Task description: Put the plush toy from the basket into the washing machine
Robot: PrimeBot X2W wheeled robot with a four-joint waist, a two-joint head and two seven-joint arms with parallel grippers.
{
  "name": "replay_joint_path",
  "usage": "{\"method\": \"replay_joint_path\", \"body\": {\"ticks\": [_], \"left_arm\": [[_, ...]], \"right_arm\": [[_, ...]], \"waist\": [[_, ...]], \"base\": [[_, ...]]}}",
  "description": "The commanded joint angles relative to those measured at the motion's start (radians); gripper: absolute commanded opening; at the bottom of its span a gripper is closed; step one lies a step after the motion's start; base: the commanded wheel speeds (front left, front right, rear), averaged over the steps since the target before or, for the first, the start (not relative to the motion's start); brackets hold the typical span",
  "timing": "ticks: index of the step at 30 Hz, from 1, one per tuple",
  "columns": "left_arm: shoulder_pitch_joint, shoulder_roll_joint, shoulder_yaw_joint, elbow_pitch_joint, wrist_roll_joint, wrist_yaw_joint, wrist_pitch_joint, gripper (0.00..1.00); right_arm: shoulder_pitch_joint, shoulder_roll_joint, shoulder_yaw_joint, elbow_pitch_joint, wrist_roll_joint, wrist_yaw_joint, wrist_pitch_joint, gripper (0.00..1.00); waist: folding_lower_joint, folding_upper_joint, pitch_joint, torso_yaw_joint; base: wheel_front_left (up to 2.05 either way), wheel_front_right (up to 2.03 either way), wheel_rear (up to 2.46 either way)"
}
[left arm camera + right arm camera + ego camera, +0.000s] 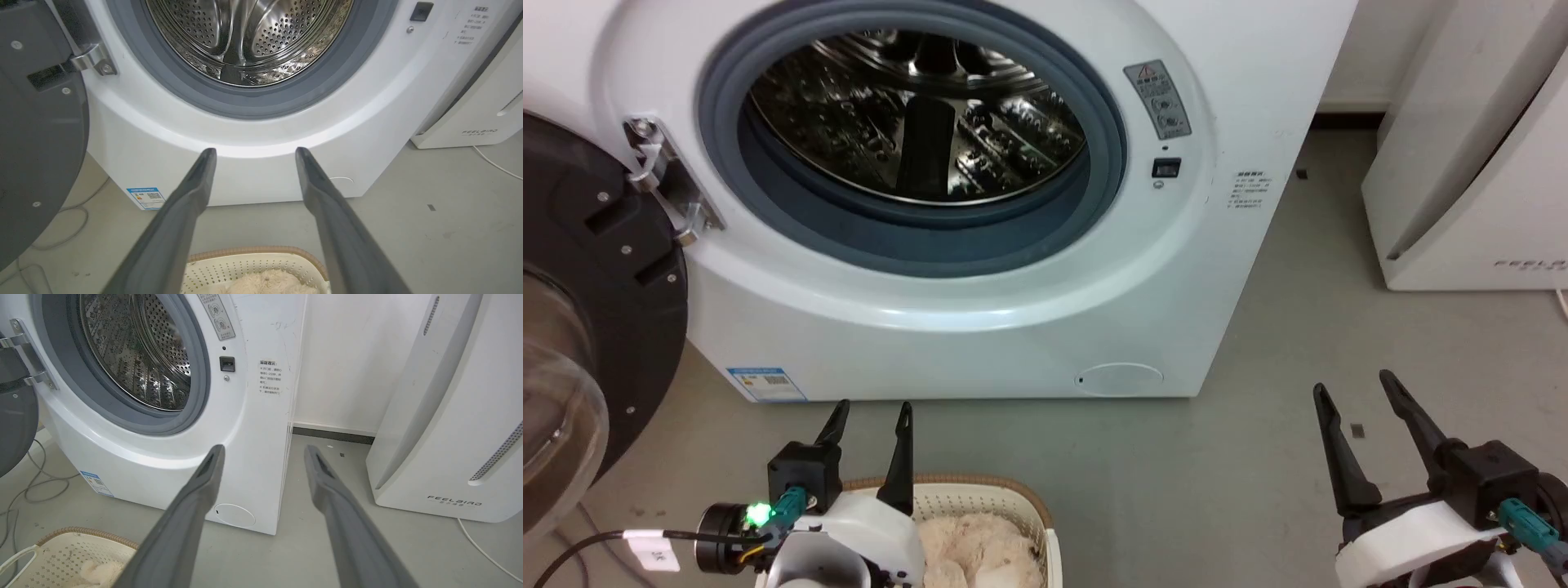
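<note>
The white washing machine (980, 327) stands straight ahead, its grey-sealed porthole open onto the shiny steel drum (915, 114); its black-rimmed glass door (588, 327) is swung open to the left. On the floor in front sits the cream basket (1005, 502) with a brown rim, and the shaggy cream plush toy (980, 551) lies inside it. My left gripper (870, 412) hovers open above the basket's left end, holding nothing. My right gripper (1356, 392) is open over bare floor, well to the right of the basket. The washing machine (253, 163), basket (245, 263) and plush toy (269, 283) also appear between the left wrist fingers.
A white slanted FEELBIRD appliance (1470, 180) stands at the right by the wall, with a white cord (486, 555) on the floor beside it. Grey cables (36, 486) lie on the floor left of the machine. The grey floor (1258, 474) spreads between the basket and the right gripper.
</note>
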Motion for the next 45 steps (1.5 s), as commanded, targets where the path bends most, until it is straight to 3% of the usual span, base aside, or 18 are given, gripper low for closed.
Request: {"method": "replay_joint_path", "body": {"ticks": [1,8,27,45], "left_arm": [[-0.019,0.0,-0.004,0.012,-0.008,-0.003,-0.009,1.0],[-0.066,0.001,-0.013,0.087,-0.012,-0.016,-0.024,1.0],[-0.224,0.042,-0.067,0.46,-0.036,-0.05,-0.05,1.0],[-0.354,0.081,-0.182,0.678,-0.029,-0.073,0.095,1.0]], "right_arm": [[-0.015,0.0,-0.004,-0.009,0.008,0.0,-0.01,1.0],[-0.032,0.0,-0.004,-0.019,0.013,0.0,-0.025,1.0],[-0.065,0.0,0.002,-0.04,0.038,0.0,-0.066,1.0],[-0.096,0.0,-0.024,-0.079,0.043,-0.001,-0.104,1.0]], "waist": [[0.0,0.0,0.013,0.0],[0.0,0.0,0.067,-0.003],[0.0,0.0,0.215,-0.024],[0.0,0.0,0.388,-0.032]], "base": [[0.0,0.0,0.0],[0.0,0.0,0.0],[0.0,0.0,0.0],[0.0,0.0,0.0]]}}
